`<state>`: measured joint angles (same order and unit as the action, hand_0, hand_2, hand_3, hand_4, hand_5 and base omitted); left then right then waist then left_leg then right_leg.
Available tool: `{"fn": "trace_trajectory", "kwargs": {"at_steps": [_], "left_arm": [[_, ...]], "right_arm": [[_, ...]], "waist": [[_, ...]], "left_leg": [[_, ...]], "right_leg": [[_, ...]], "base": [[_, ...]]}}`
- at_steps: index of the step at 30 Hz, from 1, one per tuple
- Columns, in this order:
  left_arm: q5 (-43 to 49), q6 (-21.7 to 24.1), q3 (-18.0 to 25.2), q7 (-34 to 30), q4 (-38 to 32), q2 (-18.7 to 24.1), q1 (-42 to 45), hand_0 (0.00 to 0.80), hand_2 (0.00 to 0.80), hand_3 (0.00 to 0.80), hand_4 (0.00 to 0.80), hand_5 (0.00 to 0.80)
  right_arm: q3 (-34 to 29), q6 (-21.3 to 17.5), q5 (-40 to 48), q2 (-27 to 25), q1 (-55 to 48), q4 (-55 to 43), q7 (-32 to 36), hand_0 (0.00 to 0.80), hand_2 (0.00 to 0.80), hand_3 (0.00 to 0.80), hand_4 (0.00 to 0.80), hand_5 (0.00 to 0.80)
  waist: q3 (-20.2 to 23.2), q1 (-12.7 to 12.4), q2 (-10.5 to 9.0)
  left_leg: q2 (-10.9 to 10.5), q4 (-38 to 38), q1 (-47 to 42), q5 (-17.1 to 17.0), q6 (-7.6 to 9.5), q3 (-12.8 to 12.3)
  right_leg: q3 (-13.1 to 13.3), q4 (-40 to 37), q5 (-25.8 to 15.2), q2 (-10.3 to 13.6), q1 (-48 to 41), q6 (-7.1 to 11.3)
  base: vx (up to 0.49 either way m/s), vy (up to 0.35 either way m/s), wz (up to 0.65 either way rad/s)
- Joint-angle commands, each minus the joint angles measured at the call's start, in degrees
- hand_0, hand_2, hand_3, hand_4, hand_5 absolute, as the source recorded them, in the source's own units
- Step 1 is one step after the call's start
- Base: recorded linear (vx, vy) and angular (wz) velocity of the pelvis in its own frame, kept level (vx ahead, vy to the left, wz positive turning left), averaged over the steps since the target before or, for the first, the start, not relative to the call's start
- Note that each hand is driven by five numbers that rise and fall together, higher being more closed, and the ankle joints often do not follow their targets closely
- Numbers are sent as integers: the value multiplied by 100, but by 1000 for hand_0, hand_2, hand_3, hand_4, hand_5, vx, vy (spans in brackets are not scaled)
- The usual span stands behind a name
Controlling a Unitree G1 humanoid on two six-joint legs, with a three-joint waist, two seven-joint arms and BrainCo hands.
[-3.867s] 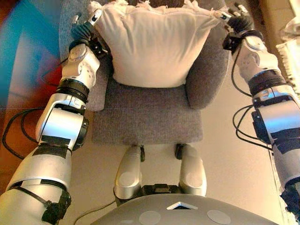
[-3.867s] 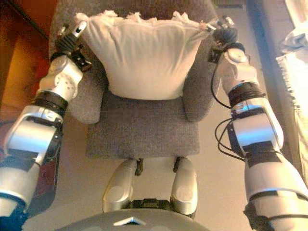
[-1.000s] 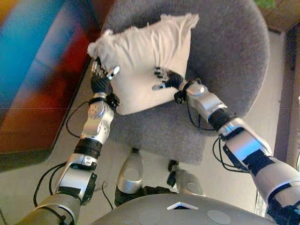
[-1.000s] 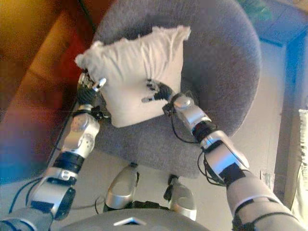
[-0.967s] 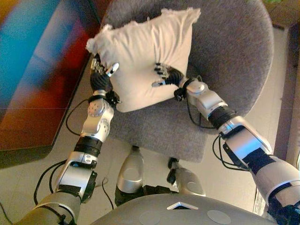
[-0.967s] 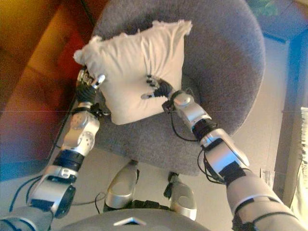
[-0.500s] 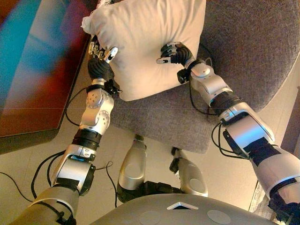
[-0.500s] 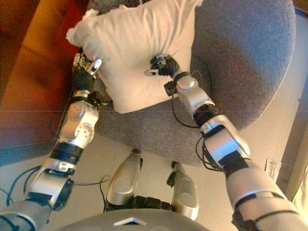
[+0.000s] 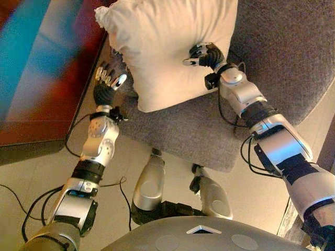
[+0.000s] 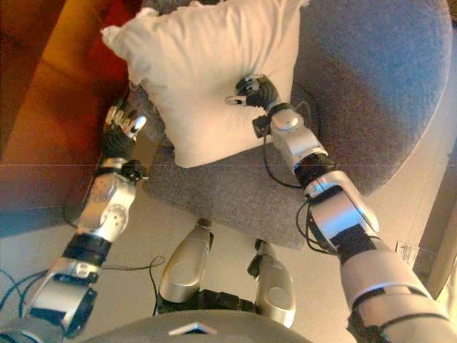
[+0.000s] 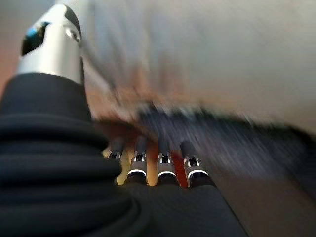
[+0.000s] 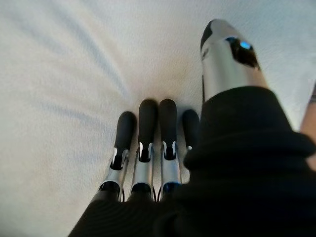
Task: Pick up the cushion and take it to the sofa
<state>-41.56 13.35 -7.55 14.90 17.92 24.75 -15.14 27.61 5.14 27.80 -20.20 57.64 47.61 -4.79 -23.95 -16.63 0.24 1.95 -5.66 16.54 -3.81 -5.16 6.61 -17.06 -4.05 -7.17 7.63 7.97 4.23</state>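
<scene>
The white cushion [image 9: 167,47] leans on the seat of a grey armchair [image 9: 282,47], one corner pointing at the chair's left edge. My right hand [image 9: 205,54] rests on the cushion's front face. In the right wrist view its fingers [image 12: 148,133] lie straight with their tips pressed into the white cloth [image 12: 74,74], thumb [image 12: 227,54] alongside. My left hand [image 9: 107,83] hangs open just off the cushion's lower left side, touching nothing. The left wrist view shows its straight fingers [image 11: 163,158], with the cushion [image 11: 222,49] a little beyond them.
A red-brown surface [image 10: 50,107] with a dark lower edge runs along the left, close to the armchair and my left arm. Beige floor [image 9: 31,172] lies below it and in front of the chair.
My left hand has come off the cushion's left side and dropped lower. My right hand has moved from the cushion's top right corner to its face. The camera has shifted as the body turned.
</scene>
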Motion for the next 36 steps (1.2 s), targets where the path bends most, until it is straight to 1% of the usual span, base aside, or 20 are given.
{"fn": "trace_trajectory", "kwargs": {"at_steps": [1, 5, 6, 8, 9, 10, 13, 15, 17, 19, 22, 23, 25, 27, 31, 33, 35, 36], "left_arm": [[-91, 546, 345, 17, -461, 78, 206, 0, 0, 0, 0, 0], [-141, 810, 701, 270, -375, 19, 603, 0, 0, 0, 0, 0], [-218, 887, 853, 274, -312, -7, 743, 0, 0, 0, 0, 0], [-242, 901, 1001, -41, -266, -35, 905, 0, 0, 0, 0, 0], [-196, 893, 1000, -232, -298, -32, 970, 0, 0, 0, 0, 0], [-182, 905, 983, -341, -330, -26, 999, 0, 0, 0, 0, 0], [-220, 701, 692, -1070, -826, 60, 1054, 0, 0, 0, 0, 0], [-454, 485, 434, -1424, -1193, 104, 1023, 0, 0, 0, 0, 0], [-766, 297, 163, -1838, -1378, 66, 956, 0, 0, 0, 0, 0], [-834, 162, -140, -2060, -1434, -42, 888, 0, 0, 0, 0, 0], [-405, 160, -567, -2053, -1321, -130, 771, 0, 0, 0, 0, 0], [-301, 103, -666, -2093, -1304, -153, 747, 0, 0, 0, 0, 0], [0, 99, -799, -2240, -1261, -155, 778, 0, 0, 0, 0, 0], [214, 101, -953, -2166, -1159, -189, 880, 0, 0, 0, 0, 0], [263, -62, -903, -2097, -799, -341, 1169, 0, 0, 0, 0, 0], [155, -119, -828, -2088, -690, -413, 1304, 0, 0, 0, 0, 0], [185, -124, -658, -2118, -539, -499, 1497, 0, 0, 0, 0, 0], [151, -145, -600, -2126, -511, -524, 1565, 0, 0, 0, 0, 0]], "right_arm": [[-106, -151, 164, -153, 70, -580, -83, 0, 0, 0, 0, 0], [-201, -108, 211, -240, 22, -630, -100, 0, 0, 0, 0, 0], [-225, -124, 227, -245, -9, -643, -124, 0, 0, 0, 0, 0], [-251, -108, 269, -224, -34, -743, -212, 0, 0, 0, 0, 0], [-270, -83, 289, -221, -47, -823, -250, 0, 0, 0, 0, 0], [-281, -74, 308, -228, -60, -866, -262, 0, 0, 0, 0, 0], [-348, -79, 420, -298, -215, -1065, -260, 0, 0, 0, 0, 0], [-369, -172, 497, -325, -354, -1128, -195, 0, 0, 0, 0, 0], [-371, -289, 540, -296, -537, -1232, -120, 0, 0, 0, 0, 0], [-383, -350, 588, -245, -796, -1431, -30, 0, 0, 0, 0, 0], [-372, -348, 443, -215, -1367, -1911, -25, 0, 0, 0, 0, 0], [-418, -356, 485, -240, -1693, -2125, 44, 0, 0, 0, 0, 0], [-510, -436, 346, -205, -2258, -2360, 105, 0, 0, 0, 0, 0], [-628, -471, 326, -184, -2867, -2602, 241, 0, 0, 0, 0, 0], [-1123, -680, 271, -197, -4172, -3028, 857, 0, 0, 0, 0, 0], [-1293, -739, 363, -190, -4534, -3127, 1029, 0, 0, 0, 0, 0], [-1535, -772, 389, -99, -5027, -3290, 1242, 0, 0, 0, 0, 0], [-1615, -772, 416, -74, -5168, -3324, 1217, 0, 0, 0, 0, 0]], "waist": [[23, -266, -32], [27, -386, -38], [28, -427, -45], [21, -473, -68], [18, -486, -83], [18, -491, -90], [68, -471, -112], [125, -429, -113], [197, -351, -120], [289, -229, -133], [463, 19, -176], [552, 142, -207], [681, 309, -231], [822, 495, -235], [1178, 865, -227], [1294, 974, -230], [1439, 1118, -244], [1495, 1176, -249]], "left_leg": [[-463, -454, 135, 138, 219, 45], [-465, -464, 119, 138, 210, 106], [-461, -464, 107, 136, 202, 130], [-447, -454, 89, 133, 188, 150], [-443, -437, 73, 122, 186, 159], [-442, -426, 62, 116, 188, 161], [-431, -341, -25, 92, 205, 130], [-411, -248, -112, 79, 215, 90], [-385, -163, -213, 73, 229, 33], [-356, -110, -318, 77, 243, -44], [-322, -53, -495, 99, 279, -170], [-315, -29, -557, 104, 302, -220], [-274, 21, -693, 138, 328, -319], [-206, 130, -891, 168, 349, -465], [-109, 479, -1323, 173, 377, -798], [-86, 585, -1445, 169, 373, -908], [-67, 694, -1583, 172, 373, -1037], [-62, 729, -1625, 170, 369, -1079]], "right_leg": [[-375, 635, 183, 371, 34, 183], [-466, 637, 215, 374, -36, 166], [-497, 645, 230, 369, -66, 158], [-546, 660, 258, 354, -110, 149], [-563, 662, 260, 347, -130, 148], [-569, 662, 260, 344, -142, 147], [-584, 631, 249, 340, -218, 159], [-571, 578, 229, 335, -281, 174], [-532, 534, 210, 334, -339, 188], [-457, 521, 193, 334, -382, 196], [-286, 522, 176, 332, -435, 212], [-216, 505, 158, 334, -450, 222], [-100, 493, 153, 315, -495, 230], [53, 451, 141, 270, -568, 233], [330, 271, 99, 169, -717, 250], [411, 212, 89, 130, -760, 244], [486, 140, 80, 82, -816, 234], [520, 116, 76, 60, -831, 227]], "base": [[15, -46, 8], [12, -50, 5], [24, -66, 5], [14, -68, 13], [2, -54, 7], [4, -43, 2], [-2, -10, 5], [-10, 8, 6], [0, 0, 0], [2, 39, -2], [30, 71, -8], [48, 67, -20], [52, 48, -20], [86, 50, -26], [98, 41, -44], [72, -6, -41], [74, -25, -34], [71, -31, -29]]}}
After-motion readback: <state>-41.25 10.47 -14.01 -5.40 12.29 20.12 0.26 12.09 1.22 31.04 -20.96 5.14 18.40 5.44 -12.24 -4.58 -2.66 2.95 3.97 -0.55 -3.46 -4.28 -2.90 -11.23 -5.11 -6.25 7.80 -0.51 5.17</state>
